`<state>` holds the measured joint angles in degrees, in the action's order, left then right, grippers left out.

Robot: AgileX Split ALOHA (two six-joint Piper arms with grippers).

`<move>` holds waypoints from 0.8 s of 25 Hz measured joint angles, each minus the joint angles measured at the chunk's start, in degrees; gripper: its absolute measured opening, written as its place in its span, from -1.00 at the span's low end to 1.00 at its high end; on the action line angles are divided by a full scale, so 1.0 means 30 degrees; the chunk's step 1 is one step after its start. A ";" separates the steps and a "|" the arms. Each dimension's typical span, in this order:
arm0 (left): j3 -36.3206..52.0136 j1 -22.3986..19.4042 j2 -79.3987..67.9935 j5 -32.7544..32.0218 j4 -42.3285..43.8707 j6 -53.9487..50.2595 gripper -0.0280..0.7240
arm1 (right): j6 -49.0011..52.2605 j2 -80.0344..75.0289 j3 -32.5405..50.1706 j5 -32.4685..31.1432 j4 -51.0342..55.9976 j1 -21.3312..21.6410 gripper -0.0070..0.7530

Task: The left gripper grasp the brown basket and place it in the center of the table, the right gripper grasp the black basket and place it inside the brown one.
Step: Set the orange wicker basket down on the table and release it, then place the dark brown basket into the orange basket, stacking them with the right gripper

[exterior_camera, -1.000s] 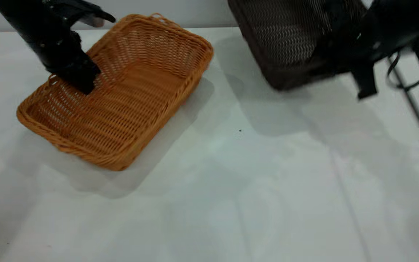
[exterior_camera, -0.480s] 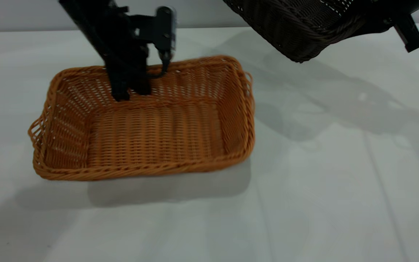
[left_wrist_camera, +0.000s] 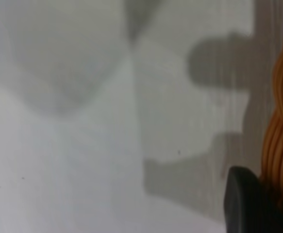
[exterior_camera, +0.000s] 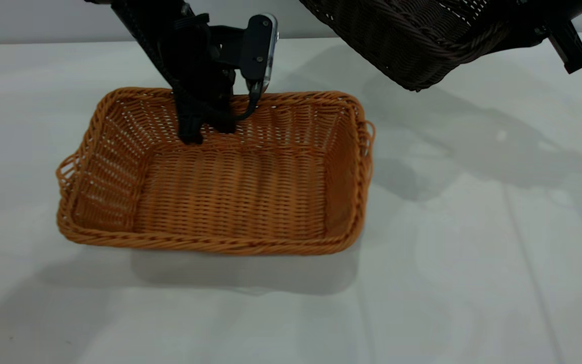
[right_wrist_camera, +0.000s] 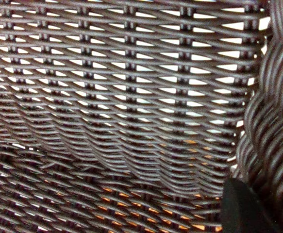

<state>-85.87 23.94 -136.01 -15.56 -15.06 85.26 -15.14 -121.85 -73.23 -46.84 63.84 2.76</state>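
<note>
- The table (exterior_camera: 473, 263) lies bare in the foreground; the brown basket (exterior_camera: 230, 202) is seen held tipped toward the camera, its far side raised, roughly central, slightly toward the left arm's side.
- The far long wall of the brown basket is pinched by the left gripper (exterior_camera: 205, 131), one finger inside and one outside the braided rim (the left wrist view shows only one fingertip against orange weave, so the clamp is judged, not certain).
- Risk: if the left gripper is lifted before being released, the brown basket may get dragged or tipped off its spot.
- Risk: the left gripper occupies the far wall, so a descending basket may be blocked or struck by it unless it is cleared first.
- Farther back and higher, the black basket (exterior_camera: 412, 35) is held tilted in the air, off the table, beyond the brown basket's far right corner, by the right gripper (exterior_camera: 538, 25), clenched on its rim.
- Risk: lowered at this tilt, its low corner may catch on the brown rim and push the brown basket, or nest crookedly (a one-sided rim grip may also slip).
</note>
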 joint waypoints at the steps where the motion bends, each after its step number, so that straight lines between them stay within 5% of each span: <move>1: 0.0000 0.0000 -0.0016 0.0264 -0.0393 0.0044 -0.56 | -0.0020 0.0000 -0.0064 -0.0132 0.0000 0.0045 -0.75; 7: 0.0000 0.0079 -0.0073 0.2175 -0.2149 -0.0088 0.04 | -0.0170 -0.0018 -0.1508 -0.1499 -0.0180 0.0243 -0.75; 12: 0.0018 0.0079 0.0496 0.1152 -0.2154 -0.0088 0.39 | -0.0189 -0.0018 -0.3037 -0.1939 -0.0363 0.0251 -0.75; 20: 0.0033 0.0079 0.6453 -0.7519 -0.2062 -0.0409 0.33 | -0.0019 -0.0018 -0.3645 -0.2639 -0.1162 0.0217 -0.75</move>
<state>-85.78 24.18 -116.65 -38.12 -21.25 84.03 -15.20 -121.90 -84.17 -54.75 60.35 3.41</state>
